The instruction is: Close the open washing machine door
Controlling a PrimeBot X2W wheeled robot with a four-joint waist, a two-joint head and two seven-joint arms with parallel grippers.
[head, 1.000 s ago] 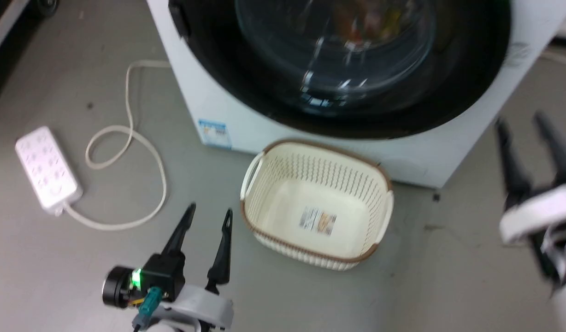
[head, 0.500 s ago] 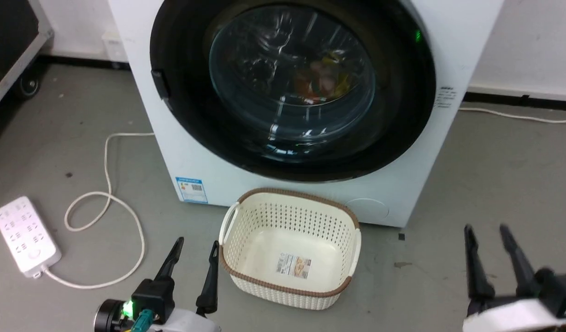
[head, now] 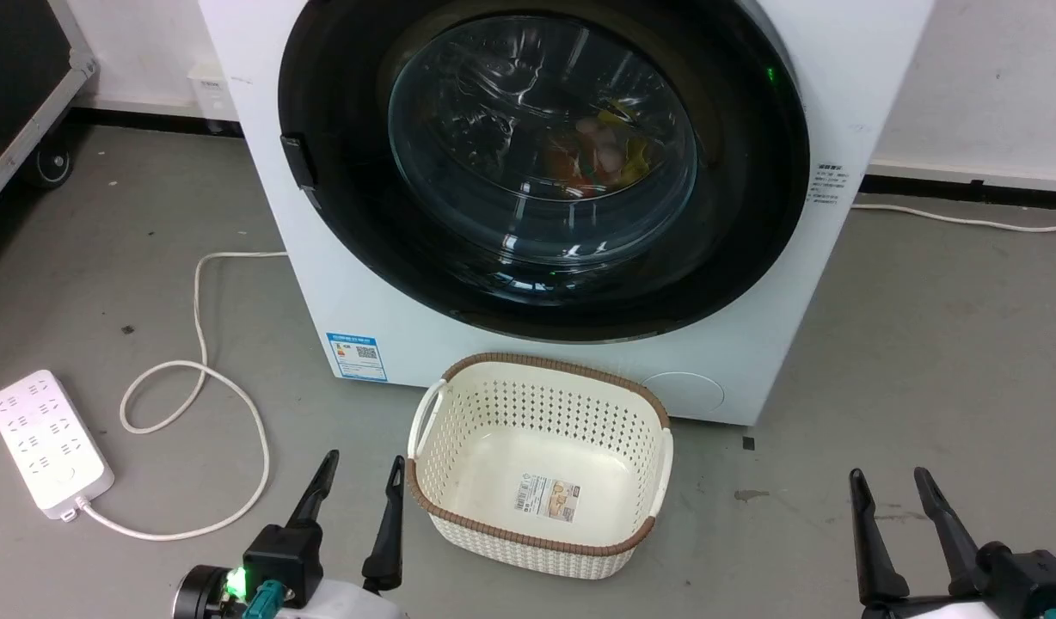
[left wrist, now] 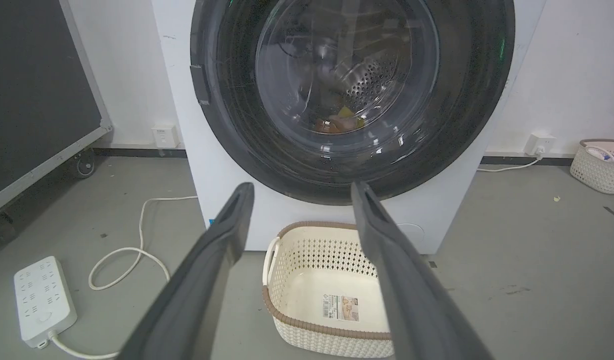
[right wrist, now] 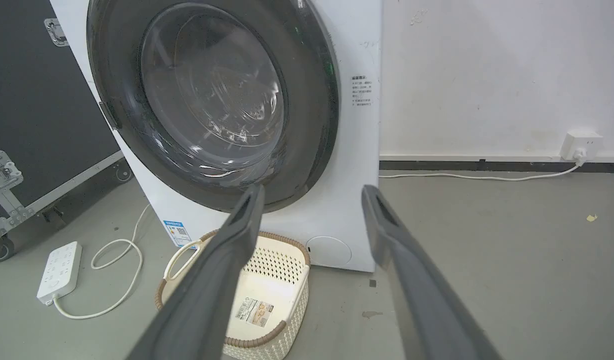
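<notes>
While the washing machine door (head: 541,163) lies shut against the washing machine (head: 322,284), my left gripper (head: 364,459) and right gripper (head: 888,472) hang in front of it, jaws apart, empty.

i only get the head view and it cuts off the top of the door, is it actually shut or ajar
observer: the right wrist view sees the washing machine door from the side; its black rim lies flat against the front of the washing machine, no gap visible.
operator: where does the cable on my right go
observer: the cable runs into a wall socket.
operator: anything else over there
observer: a second basket stands by the wall, at the left wrist view's far right.
</notes>
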